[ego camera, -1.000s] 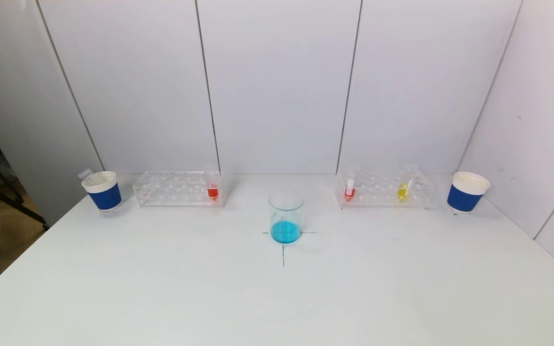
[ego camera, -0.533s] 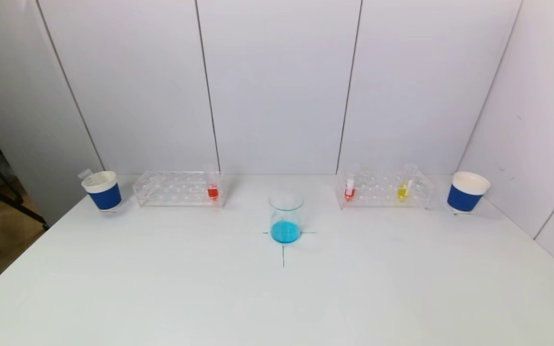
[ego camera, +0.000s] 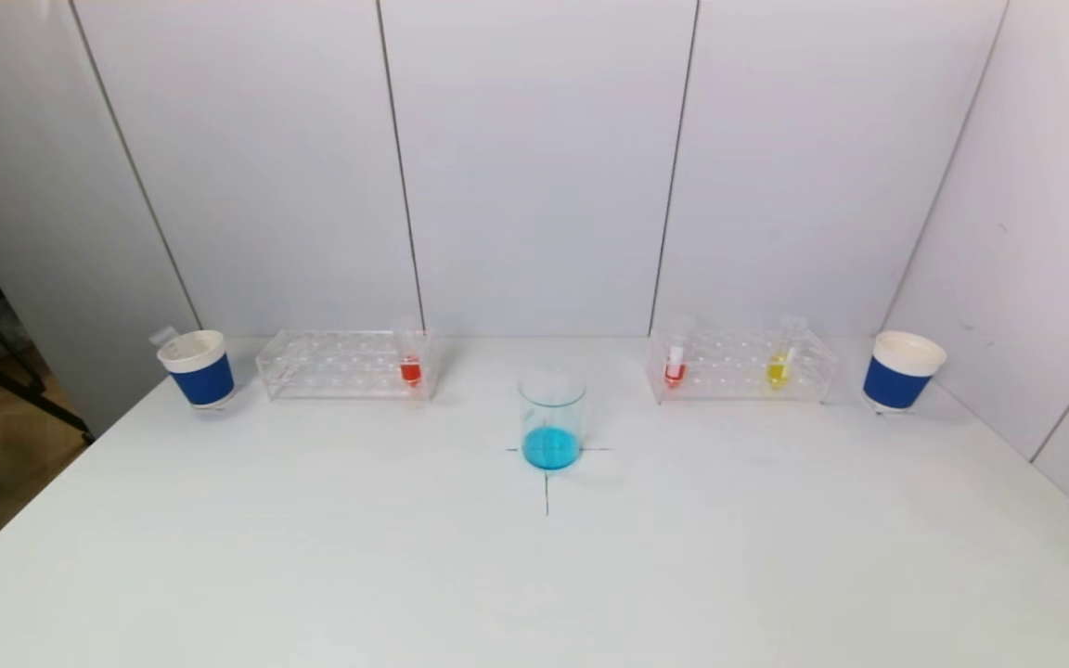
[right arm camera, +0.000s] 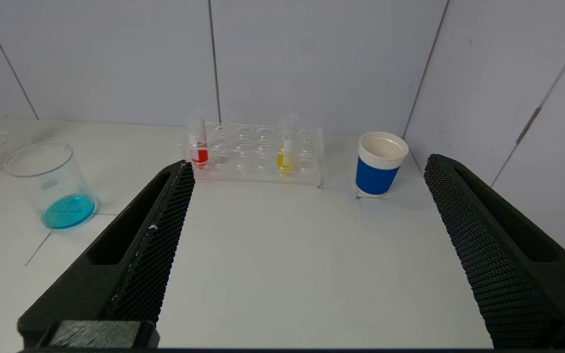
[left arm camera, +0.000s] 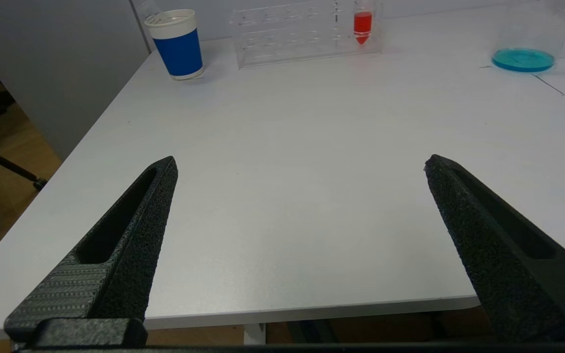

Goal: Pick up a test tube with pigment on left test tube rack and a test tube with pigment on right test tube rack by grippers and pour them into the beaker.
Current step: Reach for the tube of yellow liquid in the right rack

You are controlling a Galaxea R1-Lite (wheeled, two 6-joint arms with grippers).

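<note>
The glass beaker (ego camera: 552, 419) stands in the middle of the white table (ego camera: 534, 575) on a black cross mark, with a shallow layer of blue liquid at its bottom; to the robot's left of it, near the back wall, is the left test tube rack (ego camera: 345, 364) of clear plastic, and one test tube with red pigment (ego camera: 411, 367) stands upright at the rack's end nearest the beaker; the right test tube rack (ego camera: 740, 366) is on the other side, also near the wall, and it holds a second red tube (ego camera: 675, 368) at its end nearest the beaker and a yellow tube (ego camera: 778, 367) further right; a blue paper cup (ego camera: 198, 368) stands just beyond the outer end of the left rack, and another blue cup (ego camera: 901, 370) stands just beyond the right rack; the left gripper (left arm camera: 301, 164) hangs over the near left part of the table, well apart from the racks, its two black fingers (left arm camera: 130, 235) spread wide and holding nothing; the right gripper (right arm camera: 308, 164) is over the near right part of the table, facing the right rack and cup, its fingers (right arm camera: 150, 240) also wide apart and empty; in the head view only a small dark part shows at the right edge.
</note>
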